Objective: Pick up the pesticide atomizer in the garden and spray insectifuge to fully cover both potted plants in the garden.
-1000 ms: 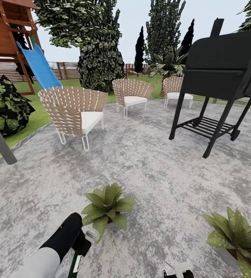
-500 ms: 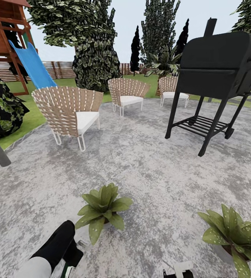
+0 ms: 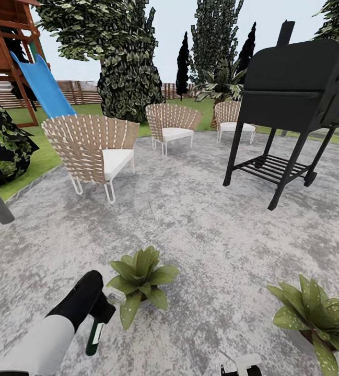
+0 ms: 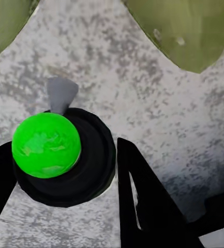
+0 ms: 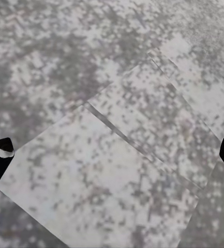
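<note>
Left pincer (image 4: pixel 65 170): two dark fingers are seen on either side of the pesticide atomizer (image 4: pixel 57 155), closed on its round dark body. In the wrist view a bright green cap and a small pale grey nozzle tip are presented from above. In the head view the atomizer (image 3: pixel 94 334) is held low at the near left, at the end of the pale-sleeved left arm (image 3: pixel 78 305), with its pale head directed towards the left potted plant (image 3: pixel 140 279) just beside it. This hold is judged to suit spraying: the nozzle is brought close to the leaves.

Right pincer (image 5: pixel 112 155): two dark fingertips are recorded at opposite edges of the right wrist view, set wide apart with nothing between them, above the mottled grey paving. It is judged to be kept idle, out of the spray line.

Right potted plant (image 3: pixel 315 318): a speckled rosette at the near right, well apart from the left plant; judged not yet attended to.

Patio (image 3: pixel 190 224): round grey paving carrying both plants.

Further out: three woven chairs, the nearest (image 3: pixel 93 151) at far left; a black grill (image 3: pixel 294 89) on legs at far right; a blue slide (image 3: pixel 41 86) and the fence (image 3: pixel 75 94) beyond the lawn.
</note>
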Motion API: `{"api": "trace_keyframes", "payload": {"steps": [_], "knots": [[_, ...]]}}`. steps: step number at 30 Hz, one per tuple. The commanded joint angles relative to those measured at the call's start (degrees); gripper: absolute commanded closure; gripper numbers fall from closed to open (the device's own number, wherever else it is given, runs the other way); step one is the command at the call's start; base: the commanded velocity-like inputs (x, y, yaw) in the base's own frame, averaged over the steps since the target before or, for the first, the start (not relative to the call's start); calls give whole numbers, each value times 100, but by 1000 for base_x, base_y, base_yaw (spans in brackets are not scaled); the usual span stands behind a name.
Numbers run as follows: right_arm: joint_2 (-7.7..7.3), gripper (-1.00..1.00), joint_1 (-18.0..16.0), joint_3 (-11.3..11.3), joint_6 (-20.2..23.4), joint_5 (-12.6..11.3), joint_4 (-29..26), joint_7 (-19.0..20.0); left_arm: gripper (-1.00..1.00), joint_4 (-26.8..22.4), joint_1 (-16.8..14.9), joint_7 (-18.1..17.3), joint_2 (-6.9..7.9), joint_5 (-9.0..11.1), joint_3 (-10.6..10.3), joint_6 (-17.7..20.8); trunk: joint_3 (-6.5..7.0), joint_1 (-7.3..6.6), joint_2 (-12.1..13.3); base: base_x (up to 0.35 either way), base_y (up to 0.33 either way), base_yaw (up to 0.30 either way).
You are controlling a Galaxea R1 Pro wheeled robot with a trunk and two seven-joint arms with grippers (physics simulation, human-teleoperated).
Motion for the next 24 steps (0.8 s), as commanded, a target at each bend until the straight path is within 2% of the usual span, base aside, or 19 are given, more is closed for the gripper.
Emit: {"api": "trace_keyframes", "payload": {"steps": [1,4,6,8,12,15,18,20,22,24], "knots": [[3,-100,-4,44,1,42,7,-60,100,-8,-136,-232,-45,-122,-150,-5,-5,-1,-2,0,0,0],[5,-100,-4,44,1,42,7,-65,100,44,-410,-540,-53,-121,-462,14,-5,-1,-2,0,0,0],[12,-100,-4,44,4,42,7,-67,100,94,-551,-685,3,-121,-700,26,-5,-1,-2,0,0,0],[15,-100,-4,44,2,42,7,-67,100,103,-615,-793,90,-121,-733,27,-5,-1,-2,0,0,0],[16,-100,-4,44,2,42,7,-67,100,173,-771,-1298,356,-129,-755,20,-5,-1,-2,0,0,0],[16,-100,-4,44,6,42,7,-67,100,187,-803,-1382,401,-271,-752,19,-9,-1,-2,0,0,5],[16,-100,-4,44,5,42,7,-67,100,187,-820,-1632,331,-606,-749,22,-25,-1,-2,0,0,96],[16,-100,-4,44,4,42,7,-67,100,182,-824,-2060,311,-885,-758,20,-35,-1,-2,0,0,98],[16,-100,-4,44,8,42,7,-67,100,178,-819,-2522,369,-1437,-753,16,-37,-1,-2,0,0,21],[16,-100,-4,44,5,42,7,-67,100,160,-790,-2691,389,-1768,-745,8,-38,-1,-2,0,0,6]]}}
